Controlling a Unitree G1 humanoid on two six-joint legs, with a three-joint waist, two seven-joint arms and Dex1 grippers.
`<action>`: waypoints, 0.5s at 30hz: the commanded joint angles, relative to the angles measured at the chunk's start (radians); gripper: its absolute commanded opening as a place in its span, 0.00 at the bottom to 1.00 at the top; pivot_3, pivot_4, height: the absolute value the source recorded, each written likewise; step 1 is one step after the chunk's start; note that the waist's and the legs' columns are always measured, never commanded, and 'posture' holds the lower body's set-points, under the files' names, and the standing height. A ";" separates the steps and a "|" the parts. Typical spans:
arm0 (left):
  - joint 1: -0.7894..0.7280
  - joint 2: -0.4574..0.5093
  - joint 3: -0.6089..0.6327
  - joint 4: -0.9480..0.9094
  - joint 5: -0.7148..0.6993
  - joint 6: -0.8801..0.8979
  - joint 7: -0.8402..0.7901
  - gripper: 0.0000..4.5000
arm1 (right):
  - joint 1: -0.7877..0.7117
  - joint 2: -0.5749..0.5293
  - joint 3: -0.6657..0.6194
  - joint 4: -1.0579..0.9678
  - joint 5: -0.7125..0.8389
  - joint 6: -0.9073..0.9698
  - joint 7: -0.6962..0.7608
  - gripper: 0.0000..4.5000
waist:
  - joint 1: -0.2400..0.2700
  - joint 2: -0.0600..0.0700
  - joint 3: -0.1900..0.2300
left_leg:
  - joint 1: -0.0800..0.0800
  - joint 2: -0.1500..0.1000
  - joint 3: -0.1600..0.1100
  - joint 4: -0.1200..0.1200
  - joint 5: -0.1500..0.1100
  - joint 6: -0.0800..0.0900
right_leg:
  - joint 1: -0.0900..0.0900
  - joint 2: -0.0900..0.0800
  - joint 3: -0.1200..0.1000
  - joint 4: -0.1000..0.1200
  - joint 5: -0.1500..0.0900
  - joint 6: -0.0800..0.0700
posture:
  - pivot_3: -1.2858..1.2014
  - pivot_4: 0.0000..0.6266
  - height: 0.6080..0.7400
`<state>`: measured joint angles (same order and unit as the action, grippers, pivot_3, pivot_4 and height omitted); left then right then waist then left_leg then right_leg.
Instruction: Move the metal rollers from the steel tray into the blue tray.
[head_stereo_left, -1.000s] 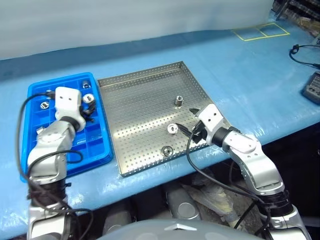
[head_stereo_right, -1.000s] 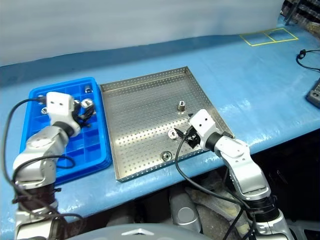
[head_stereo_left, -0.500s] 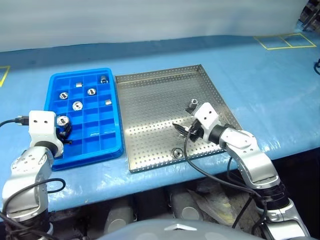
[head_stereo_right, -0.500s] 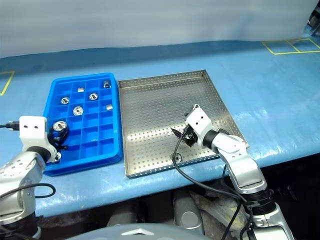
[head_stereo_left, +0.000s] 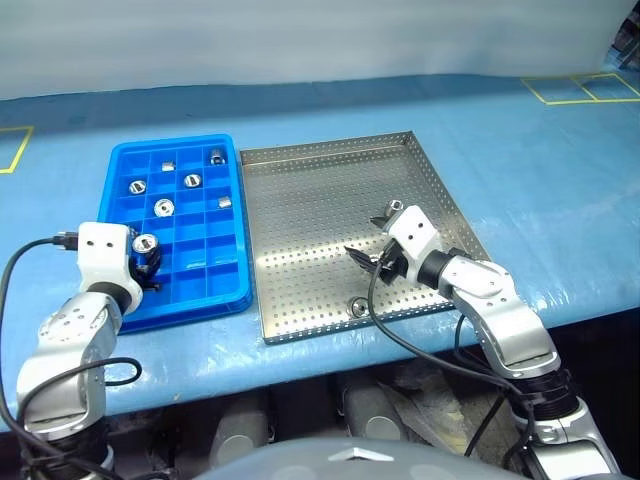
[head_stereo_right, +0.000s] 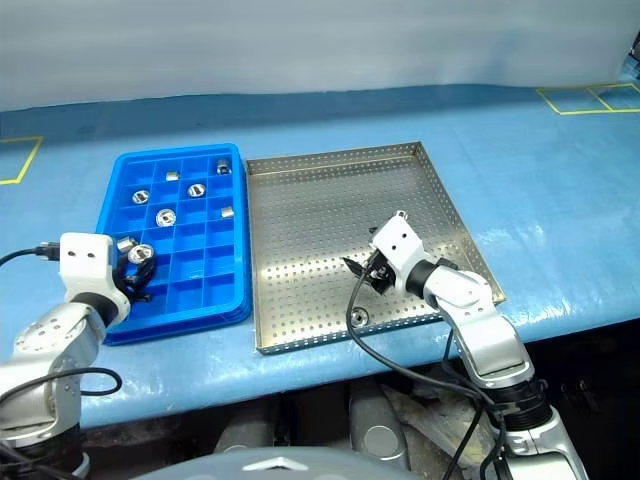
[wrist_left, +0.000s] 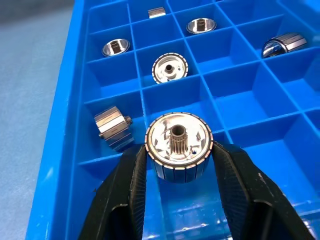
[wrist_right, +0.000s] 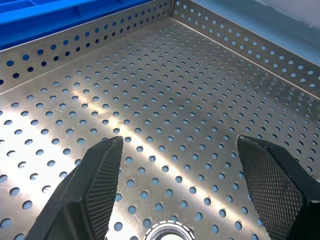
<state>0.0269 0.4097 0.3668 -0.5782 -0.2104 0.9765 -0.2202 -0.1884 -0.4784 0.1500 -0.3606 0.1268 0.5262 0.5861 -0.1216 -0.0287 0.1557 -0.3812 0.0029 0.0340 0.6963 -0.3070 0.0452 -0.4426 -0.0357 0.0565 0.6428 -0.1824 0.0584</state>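
left gripper: clamped on one metal roller, a black finger pressed on each side, the roller's toothed bore facing the wrist camera. It hangs over the near end of the blue tray, roller above the compartments right in front of the fingers.

right gripper: released, jaws spread wide, nothing between them. It sits low over the steel tray, pointing across the perforated floor toward the blue tray side.

rollers already in the blue tray: seven, besides the gripped one. One faceted roller lies on its side in the cell just beside the gripped one. A disc-faced roller is one row further out from the left gripper. Beyond that, a shallow cup-looking one, another, a small one at the far row, and two off toward the steel tray side, one of them on its side.

rollers in the steel tray: one lies just under and slightly behind the right gripper's fingertips, near the tray's front rim. Another stands just past the right gripper's wrist, on the far side of it.

trays: side by side on the blue tabletop, long edges nearly touching.
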 joint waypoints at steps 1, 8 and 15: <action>-0.007 0.016 -0.018 -0.015 -0.018 -0.007 -0.021 0.38 | -0.002 -0.002 -0.018 -0.026 0.003 -0.019 -0.006 0.85 | -0.001 0.000 0.000 | 0.000 0.000 0.000 0.000 0.000 0.000 | 0.000 0.000 0.000 0.000 0.000 0.000 | 0.44 0.24 1.00; 0.023 0.024 0.009 -0.025 -0.011 -0.014 -0.016 0.90 | 0.001 -0.005 -0.025 -0.020 0.002 -0.024 -0.008 0.85 | -0.006 0.000 0.000 | 0.000 0.001 0.000 0.000 0.000 0.000 | 0.000 0.000 0.000 0.000 0.000 0.000 | 0.44 0.24 1.00; 0.020 0.000 0.029 -0.038 -0.030 -0.029 -0.013 1.00 | -0.013 -0.003 -0.017 -0.005 0.000 -0.031 -0.004 0.85 | -0.002 0.000 0.000 | 0.000 0.000 0.000 0.000 0.000 0.000 | 0.000 0.002 0.000 0.000 0.000 0.000 | 0.45 0.24 1.00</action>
<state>0.0543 0.4137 0.3774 -0.5779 -0.2257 0.9724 -0.2337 -0.1839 -0.4788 0.1483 -0.3557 0.1255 0.5224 0.5826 -0.1240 -0.0287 0.1557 -0.3810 0.0031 0.0340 0.6963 -0.3070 0.0453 -0.4424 -0.0341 0.0560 0.6427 -0.1827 0.0580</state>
